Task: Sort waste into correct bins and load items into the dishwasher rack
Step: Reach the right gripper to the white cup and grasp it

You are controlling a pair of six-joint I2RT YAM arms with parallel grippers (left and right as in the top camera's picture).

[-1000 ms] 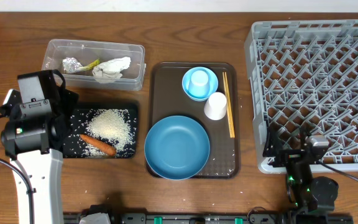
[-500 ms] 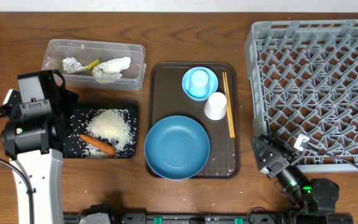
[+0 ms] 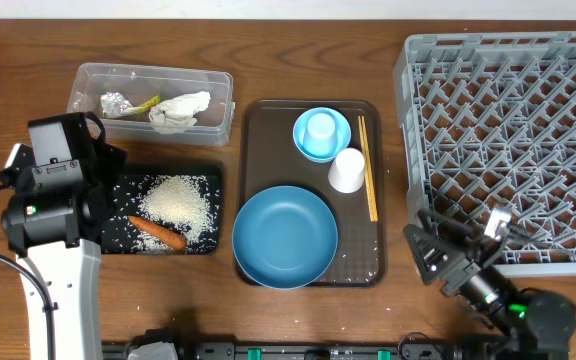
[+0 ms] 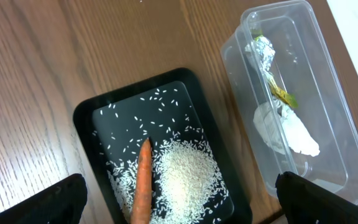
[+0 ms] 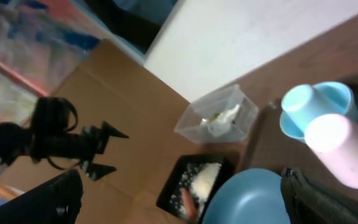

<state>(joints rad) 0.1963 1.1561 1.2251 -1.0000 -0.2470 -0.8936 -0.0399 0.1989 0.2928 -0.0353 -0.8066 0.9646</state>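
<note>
The clear tub (image 3: 154, 71) holds the foil ball (image 3: 115, 102), yellow-green wrapper (image 3: 146, 103) and white tissue (image 3: 180, 110). The black tray (image 3: 209, 180) holds rice (image 3: 178, 198) and the carrot (image 3: 158, 233). The blue plate (image 3: 285, 237), light-blue cup (image 3: 320, 128) inside the bowl (image 3: 339, 145), white cup (image 3: 347, 170) and chopsticks (image 3: 367, 180) lie on the brown tray. The grey rack (image 3: 508, 120) is at the right. My left gripper (image 4: 180, 202) is open above the black tray. My right gripper (image 3: 430, 255) is open and empty by the rack's front left corner.
The brown serving tray (image 3: 268, 140) sits between the bins and the rack. The left arm's white body (image 3: 53, 200) stands at the black tray's left end. The right wrist view shows the plate (image 5: 253, 199) and white cup (image 5: 340, 152) ahead of the right gripper (image 5: 179, 202).
My right arm has swung from facing the rack's front edge to pointing left towards the brown tray. The left arm and all objects have not moved.
</note>
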